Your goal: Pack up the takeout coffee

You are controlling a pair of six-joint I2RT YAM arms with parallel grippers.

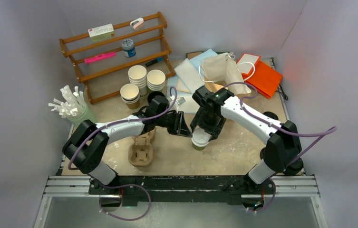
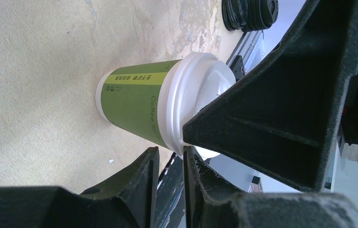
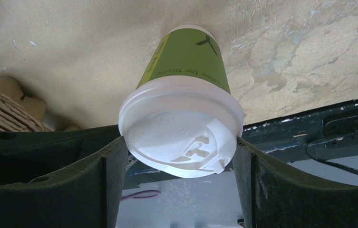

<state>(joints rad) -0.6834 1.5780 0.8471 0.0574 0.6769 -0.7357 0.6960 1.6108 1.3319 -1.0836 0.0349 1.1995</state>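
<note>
In the top view, the green cup is largely covered by the right gripper. From the left wrist, its white lid is partly hidden behind a black finger; stacked black discs at one o'clock are cut off by the edge.

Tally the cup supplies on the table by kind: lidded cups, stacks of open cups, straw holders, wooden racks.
Lidded cup: 1
Stacks of open cups: 3
Straw holder: 1
Wooden rack: 1
Total: 6
</note>
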